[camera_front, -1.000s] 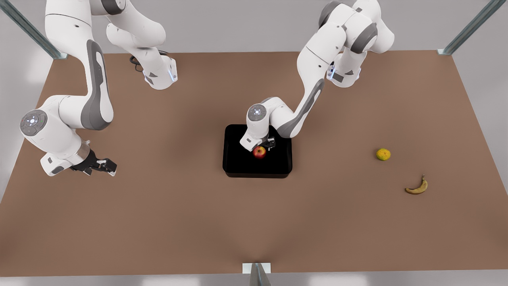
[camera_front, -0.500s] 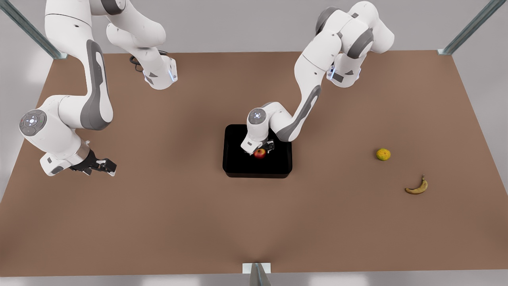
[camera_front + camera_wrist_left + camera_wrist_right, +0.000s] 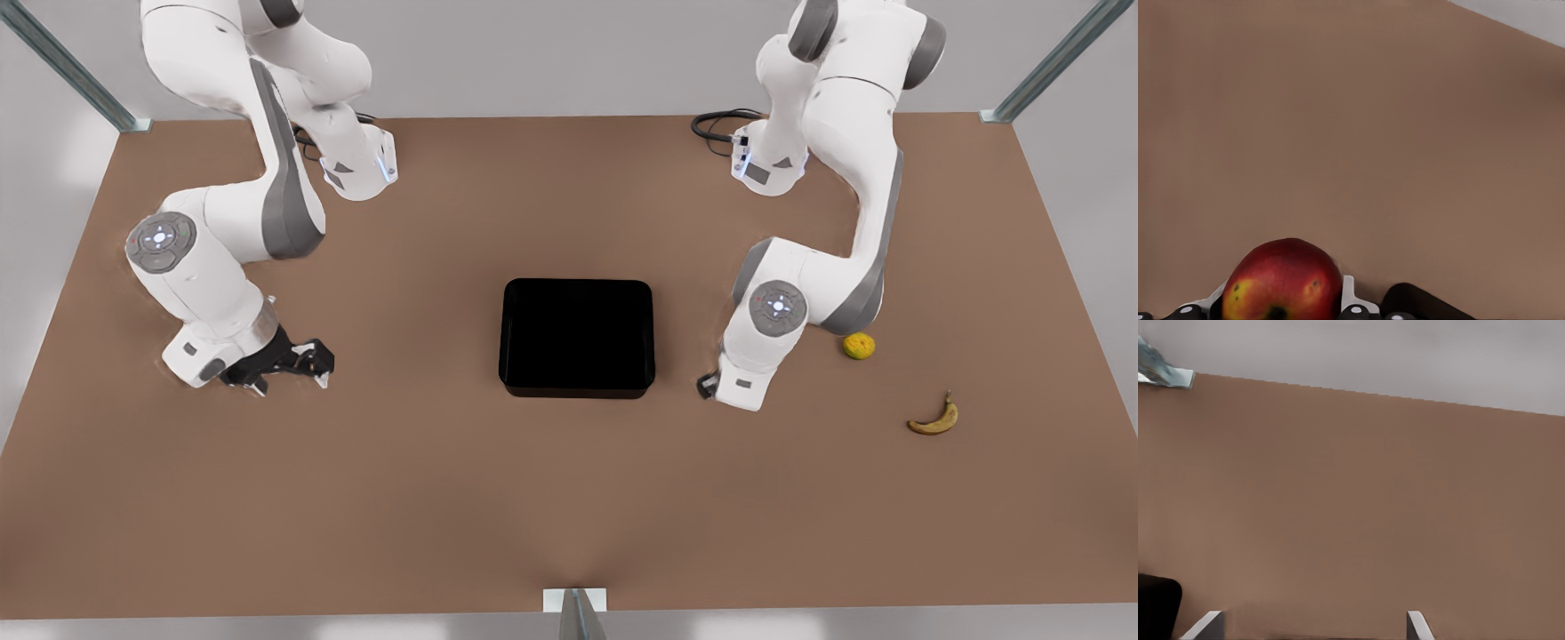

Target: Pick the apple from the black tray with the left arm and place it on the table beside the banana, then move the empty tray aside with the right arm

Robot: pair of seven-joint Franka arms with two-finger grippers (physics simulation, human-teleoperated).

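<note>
Apple, stem dimple toward camera

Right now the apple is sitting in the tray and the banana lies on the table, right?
Not quite. The tray is empty in the front view; the left wrist view shows the apple gripped in the left gripper. The banana does lie on the table. The right gripper is moving, open, at the front view's left.
</note>
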